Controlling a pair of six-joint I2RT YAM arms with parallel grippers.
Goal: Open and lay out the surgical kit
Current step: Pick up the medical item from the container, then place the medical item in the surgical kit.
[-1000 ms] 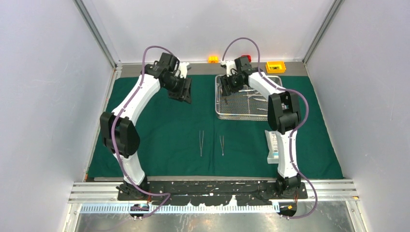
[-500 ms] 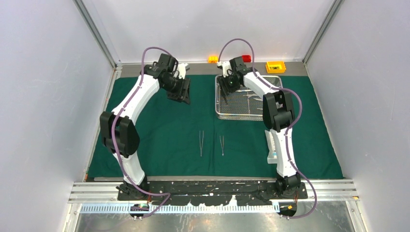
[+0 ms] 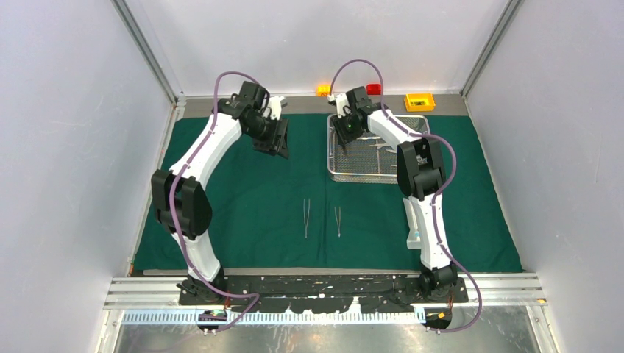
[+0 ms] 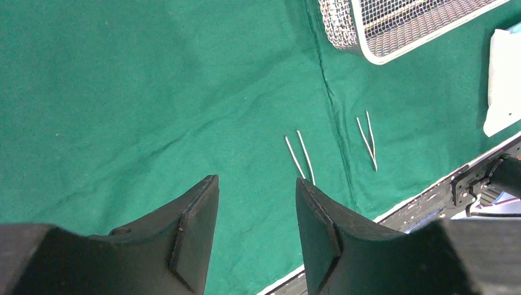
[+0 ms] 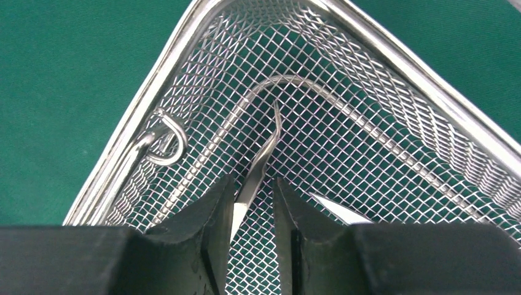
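The dark green drape [image 3: 243, 206] covers the table. The wire-mesh tray [image 3: 329, 151] stands at the back right of it. My right gripper [image 3: 344, 134] reaches down into the tray's far left corner [image 5: 153, 92]. Its jaws are narrow, with a slim curved silver forceps [image 5: 265, 150] lying between them; a gap still shows on one side [image 5: 252, 183]. My left gripper [image 3: 274, 145] hangs open and empty above the drape [image 4: 255, 181]. Two tweezers [image 3: 307, 217] [image 3: 338, 220] lie side by side near the front, also in the left wrist view [image 4: 301, 157] [image 4: 367, 138]. The flat white pouch [image 3: 416, 220] lies partly behind the right arm.
A yellow box [image 3: 419, 101], an orange block [image 3: 324, 90] and a red block [image 3: 374, 89] sit on the bare strip behind the drape. Another flat instrument tip [image 5: 338, 212] lies in the tray beside my right fingers. Grey walls close in both sides.
My right gripper moved left toward the tray's far corner and its jaws narrowed around the curved forceps. The left arm barely shifted.
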